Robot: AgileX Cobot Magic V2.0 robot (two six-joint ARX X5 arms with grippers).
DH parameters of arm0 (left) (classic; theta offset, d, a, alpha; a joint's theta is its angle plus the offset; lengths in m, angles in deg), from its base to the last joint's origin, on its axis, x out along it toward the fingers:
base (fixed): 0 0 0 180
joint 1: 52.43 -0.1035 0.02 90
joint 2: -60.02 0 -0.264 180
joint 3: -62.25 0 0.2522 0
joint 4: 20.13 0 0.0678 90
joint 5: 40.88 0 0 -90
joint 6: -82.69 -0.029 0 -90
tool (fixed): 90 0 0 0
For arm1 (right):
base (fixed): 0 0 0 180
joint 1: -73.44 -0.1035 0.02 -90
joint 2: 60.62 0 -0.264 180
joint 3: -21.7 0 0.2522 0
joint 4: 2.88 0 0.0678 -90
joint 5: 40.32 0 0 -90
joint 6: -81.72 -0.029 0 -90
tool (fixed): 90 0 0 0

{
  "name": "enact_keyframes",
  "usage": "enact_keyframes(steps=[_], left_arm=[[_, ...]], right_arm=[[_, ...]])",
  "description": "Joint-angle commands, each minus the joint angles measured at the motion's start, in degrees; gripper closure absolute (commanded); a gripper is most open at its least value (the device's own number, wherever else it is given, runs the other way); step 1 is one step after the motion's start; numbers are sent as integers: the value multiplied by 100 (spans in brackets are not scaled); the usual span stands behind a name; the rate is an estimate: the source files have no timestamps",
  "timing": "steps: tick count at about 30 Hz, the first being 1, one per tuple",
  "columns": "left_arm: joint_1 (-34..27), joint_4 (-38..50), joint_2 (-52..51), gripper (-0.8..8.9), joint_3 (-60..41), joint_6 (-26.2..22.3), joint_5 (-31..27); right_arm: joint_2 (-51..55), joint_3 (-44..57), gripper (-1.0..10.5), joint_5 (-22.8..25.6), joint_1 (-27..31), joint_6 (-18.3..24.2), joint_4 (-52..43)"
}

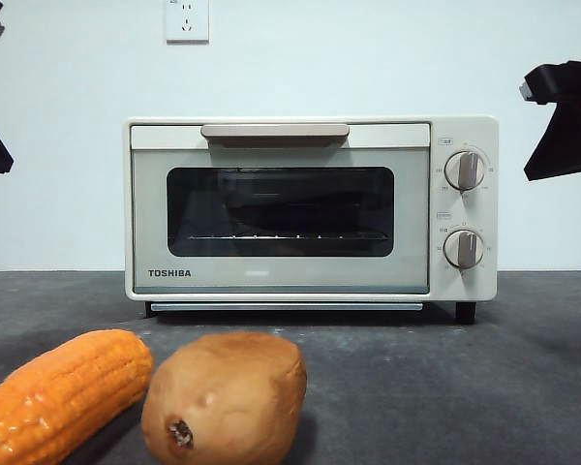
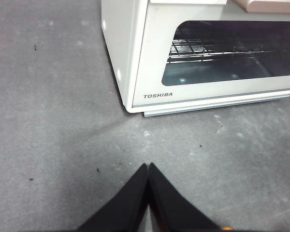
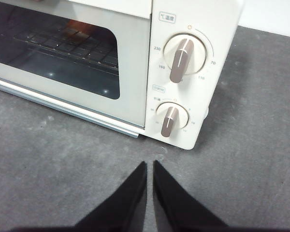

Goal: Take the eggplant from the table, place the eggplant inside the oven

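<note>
A cream-white TOSHIBA toaster oven [image 1: 310, 208] stands at the middle of a flat, dark grey, faintly speckled table [image 1: 445, 387], in front of a plain white wall with a power socket [image 1: 187, 19] above it. The oven door is closed: it has a dark glass window, a beige handle [image 1: 275, 131] along its top edge, and a wire rack [image 1: 289, 235] visible through the glass. Two round knobs, one above the other [image 1: 464, 170] [image 1: 463, 249], sit on the panel to the right of the door in the front view. Close to the front camera lie an orange corn cob [image 1: 63, 392] and a brown potato [image 1: 225, 397], side by side and just touching or nearly so. The eggplant does not appear in any view, so its place and look cannot be told. The left gripper [image 2: 148, 166] hovers over bare table near the oven's branded corner, its two black jaws pressed together and holding nothing. The right gripper [image 3: 150, 164] hovers over the table in front of the knob panel, its jaws nearly together with a thin slit between them, also holding nothing. In the front view both arms show only as dark shapes at the upper side edges.
</note>
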State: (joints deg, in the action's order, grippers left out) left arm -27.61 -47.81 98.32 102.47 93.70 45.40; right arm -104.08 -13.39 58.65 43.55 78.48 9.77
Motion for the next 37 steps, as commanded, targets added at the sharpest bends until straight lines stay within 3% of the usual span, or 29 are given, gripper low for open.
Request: enact_keyframes(steps=[1,9,13,15,24,30,37], left_arm=[[24,66,28,809,42,61,-20],[26,57,22,809,39,50,-17],[-24,-402,-732,809,37,22,-31],[-114,-466,-1198,809,22,-223,-33],[-1458,267,-2844,809,-656,-1272,-39],[-2103,319,-3340,809,-1390,-1335,-39],[-2299,321,-3816,809,-1978,-1335,-39]], right_arm=[[-24,-33,942,7,-28,-59,-61],[-24,-33,942,7,-28,-59,-61],[-22,-33,942,7,-28,-59,-61],[-24,-33,942,7,-28,-59,-61],[-24,-33,942,9,-28,-59,-59],[-24,-33,942,9,-28,-59,-61],[-24,-33,942,9,-28,-59,-61]])
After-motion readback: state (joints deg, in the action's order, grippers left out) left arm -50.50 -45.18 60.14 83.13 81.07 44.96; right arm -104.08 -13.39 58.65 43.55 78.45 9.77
